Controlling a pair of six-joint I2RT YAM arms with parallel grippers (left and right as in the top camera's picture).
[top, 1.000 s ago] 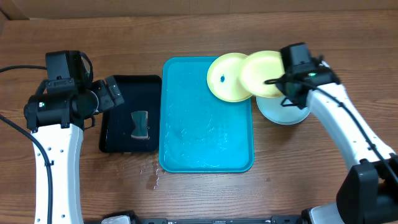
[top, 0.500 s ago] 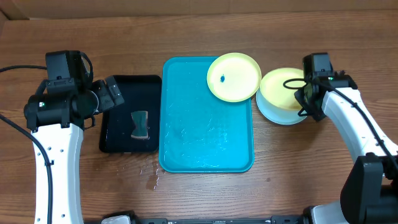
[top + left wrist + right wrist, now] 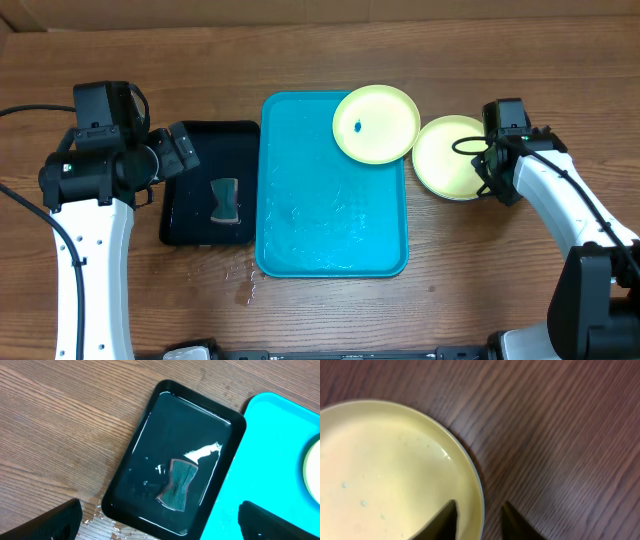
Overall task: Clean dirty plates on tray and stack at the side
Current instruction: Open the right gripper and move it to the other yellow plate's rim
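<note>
Right pincer (image 3: 479, 522) parted astride yellow plate (image 3: 385, 475) rim, wood table (image 3: 570, 435) beside

The large rectangular plastic tray (image 3: 330, 220) is turquoise-blue, with pale wet streaks across its floor. The round plastic plate (image 3: 385, 115) on it is pale yellow-green, marked by one small blue speck (image 3: 359, 127). The second round plastic plate (image 3: 445, 155) is the same yellow-green. The smaller rectangular tray (image 3: 195, 170) is glossy black, and its waisted sponge (image 3: 226, 200) is dark grey-green. The wooden table (image 3: 500, 290) is brown and finely grained.
</note>
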